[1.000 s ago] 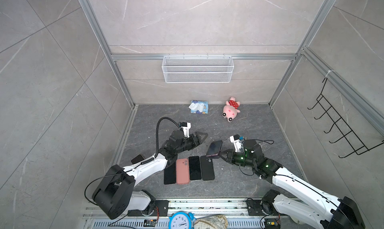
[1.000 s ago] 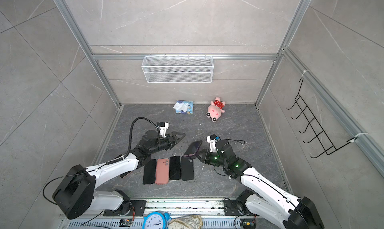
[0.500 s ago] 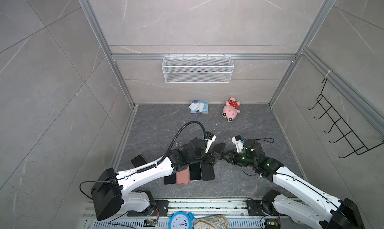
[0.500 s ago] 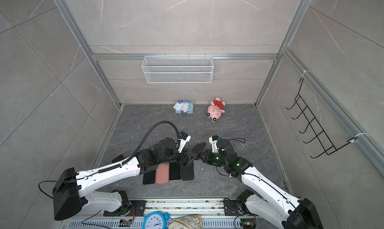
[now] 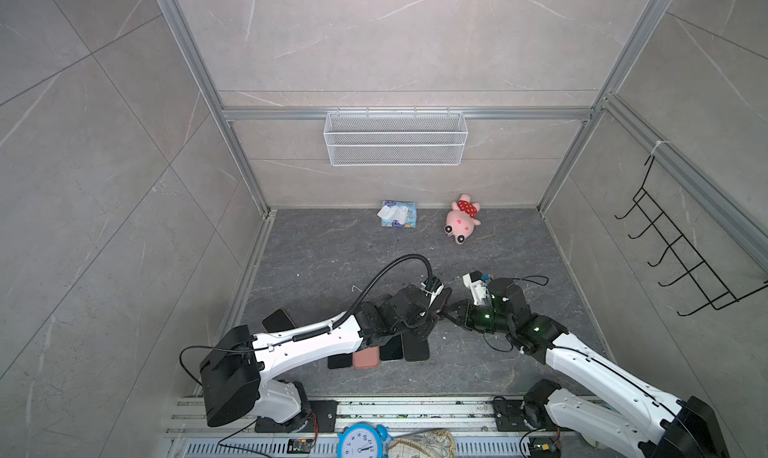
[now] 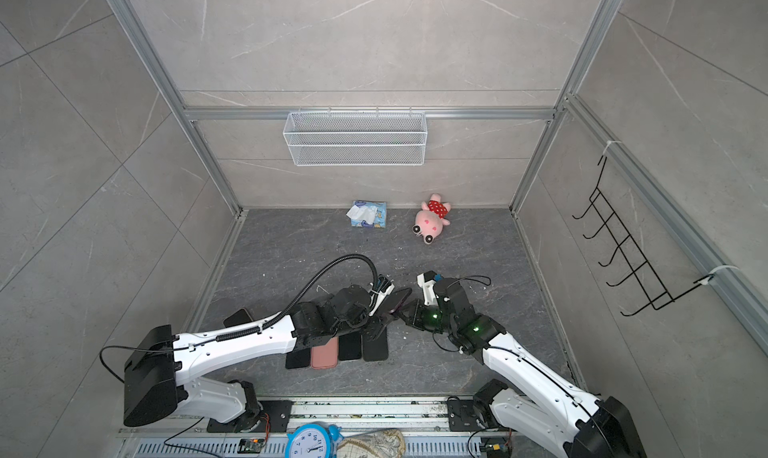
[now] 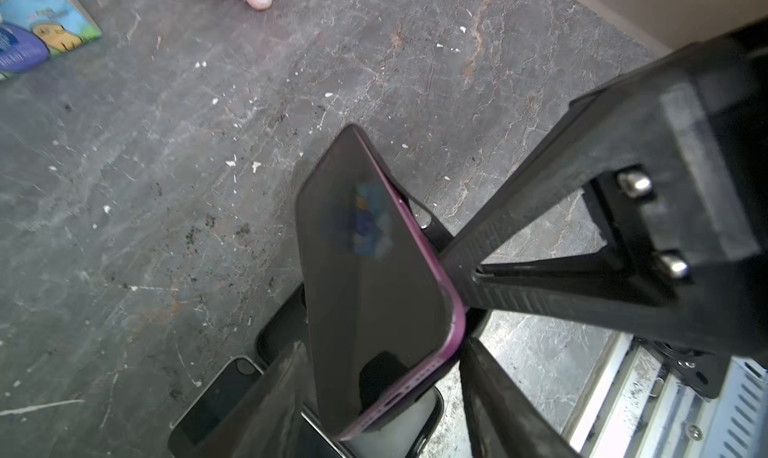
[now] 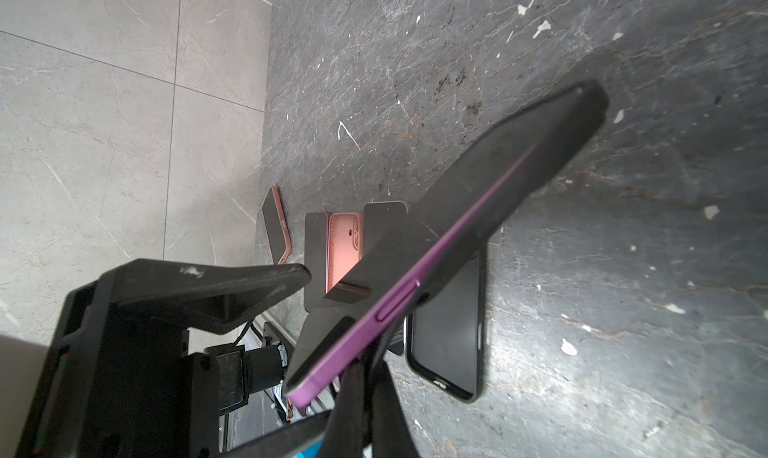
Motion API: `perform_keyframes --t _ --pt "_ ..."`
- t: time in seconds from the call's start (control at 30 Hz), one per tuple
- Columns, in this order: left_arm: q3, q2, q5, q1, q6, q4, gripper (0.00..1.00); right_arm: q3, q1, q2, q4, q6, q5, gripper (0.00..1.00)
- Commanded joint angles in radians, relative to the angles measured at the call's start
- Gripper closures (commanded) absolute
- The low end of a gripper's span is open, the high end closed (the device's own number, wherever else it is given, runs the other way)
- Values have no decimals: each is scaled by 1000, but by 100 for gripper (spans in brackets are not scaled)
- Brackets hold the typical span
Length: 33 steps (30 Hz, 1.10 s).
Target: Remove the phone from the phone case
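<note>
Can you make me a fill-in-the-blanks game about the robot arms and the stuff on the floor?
1. The right gripper holds up a phone with a ___ rim.
2. The left gripper has one finger on each side of the ___.
3. The plush pig is mostly ___.
4. The alarm clock is ___.
Missing words: purple; phone; pink; blue.

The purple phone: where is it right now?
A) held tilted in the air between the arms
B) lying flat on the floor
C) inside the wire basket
A: the purple phone is tilted clear of the floor, pinched by the right arm's jaws.
</note>
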Motion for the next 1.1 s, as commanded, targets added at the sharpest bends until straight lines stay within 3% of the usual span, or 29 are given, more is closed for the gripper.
perform_keyframes --t 0.0,0.33,0.73,1.07 --pt "33 0 -41 -2 35 29 40 14 0 -20 42 -30 -40 100" --pt "29 11 -50 -2 45 50 44 -5 0 -36 56 -24 -56 100" --pt "31 57 -56 -2 63 86 57 -22 0 -59 55 -28 -87 100" --pt "-15 65 82 -3 82 173 88 -12 0 -68 23 -51 -96 100"
